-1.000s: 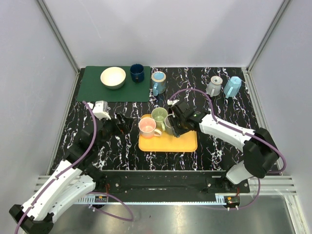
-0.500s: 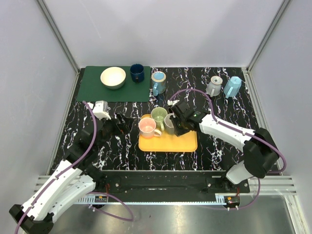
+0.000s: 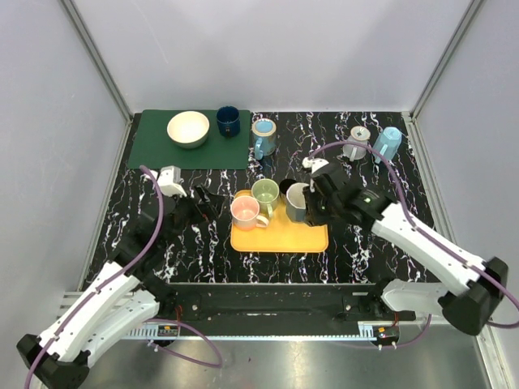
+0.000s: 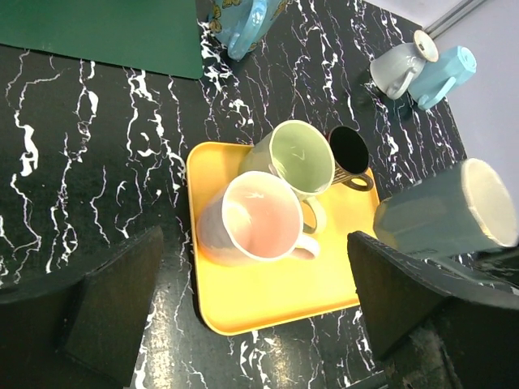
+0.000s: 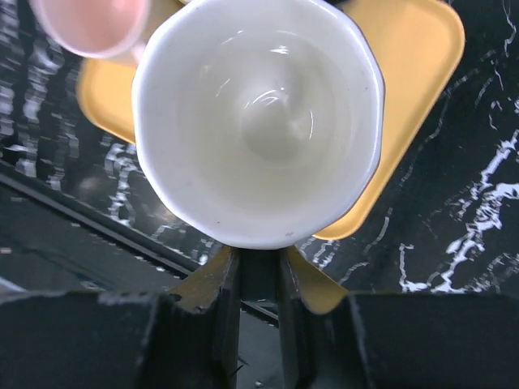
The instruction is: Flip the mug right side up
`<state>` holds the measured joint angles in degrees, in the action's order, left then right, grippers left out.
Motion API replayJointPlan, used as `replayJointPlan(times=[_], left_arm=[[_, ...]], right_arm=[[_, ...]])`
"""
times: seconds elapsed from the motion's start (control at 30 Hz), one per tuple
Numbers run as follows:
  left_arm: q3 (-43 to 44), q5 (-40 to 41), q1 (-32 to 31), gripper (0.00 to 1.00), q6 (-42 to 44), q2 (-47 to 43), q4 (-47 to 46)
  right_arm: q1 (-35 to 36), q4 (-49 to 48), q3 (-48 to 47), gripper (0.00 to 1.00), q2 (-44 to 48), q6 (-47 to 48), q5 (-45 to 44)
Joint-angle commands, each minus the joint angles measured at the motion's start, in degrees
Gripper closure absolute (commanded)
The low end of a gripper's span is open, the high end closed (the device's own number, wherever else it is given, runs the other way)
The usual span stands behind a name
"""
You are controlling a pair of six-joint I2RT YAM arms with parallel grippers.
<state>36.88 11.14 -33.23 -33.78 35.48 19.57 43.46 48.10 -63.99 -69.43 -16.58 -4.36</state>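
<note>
Right gripper (image 3: 315, 206) shifting rightward, pinching grey mug (image 3: 298, 203), lifting it over yellow tray (image 3: 280, 239). Mug tilting, opening facing up. Left gripper (image 3: 204, 203) hanging, fingers spread wide.

Bright, even light from overhead — shadows on the marbled tabletop (image 3: 203, 255) are short and soft. Glare spots sit in the glazed white inside of the grey mug (image 5: 258, 121), itself sharp, while the tabletop beside it smears. The fingers (image 4: 113, 300) of the left hand (image 4: 255, 275) show as dark, soft-edged blurs.
</note>
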Motion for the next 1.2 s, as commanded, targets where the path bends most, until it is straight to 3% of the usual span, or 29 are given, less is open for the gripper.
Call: replayJointPlan(times=[0.0,0.13,0.23,0.3,0.33,0.43,0.53,0.63,0.83,1.17], left_arm=[[-0.1,0.0,0.0,0.01,-5.9,0.6,-6.0],[-2.6,-10.1,0.0,0.01,-8.7,-2.7,-19.3],[-4.4,-17.3,0.0,0.01,-11.8,-4.1,-27.7],[-5.9,-19.9,0.1,0.01,-15.6,-4.3,-33.2],[-6.7,-23.3,0.0,0.01,-16.8,-4.0,-35.5],[-9.5,-26.6,0.1,0.01,-24.3,-2.6,-42.0],[-15.1,-32.1,0.0,0.01,-30.5,2.0,-61.1],[-14.5,-35.8,-0.2,0.02,-33.2,9.7,-67.6],[-10.9,-40.3,-1.7,0.17,-37.6,22.4,-81.8],[-5.5,-38.4,-6.6,0.19,-38.7,31.8,-92.7]], right_arm=[[0.0,-8.2,-4.8,1.0,7.7,-7.8,7.5],[-2.1,-18.3,-2.7,1.0,11.9,-15.7,13.8],[-8.5,-28.6,2.0,1.0,15.0,-23.5,22.2],[-13.7,-40.2,8.1,1.0,16.9,-31.2,28.7],[-14.9,-49.8,10.1,1.0,18.0,-33.8,30.6],[-16.5,-64.9,16.1,1.0,17.5,-42.6,36.4],[-16.5,-73.4,18.6,1.0,15.9,-47.7,38.9],[-16.5,-75.9,18.6,1.0,15.3,-48.5,39.6],[-16.5,-80.6,19.7,1.0,14.8,-51.4,40.8],[-16.5,-85.4,21.8,1.0,14.1,-55.0,41.5]])
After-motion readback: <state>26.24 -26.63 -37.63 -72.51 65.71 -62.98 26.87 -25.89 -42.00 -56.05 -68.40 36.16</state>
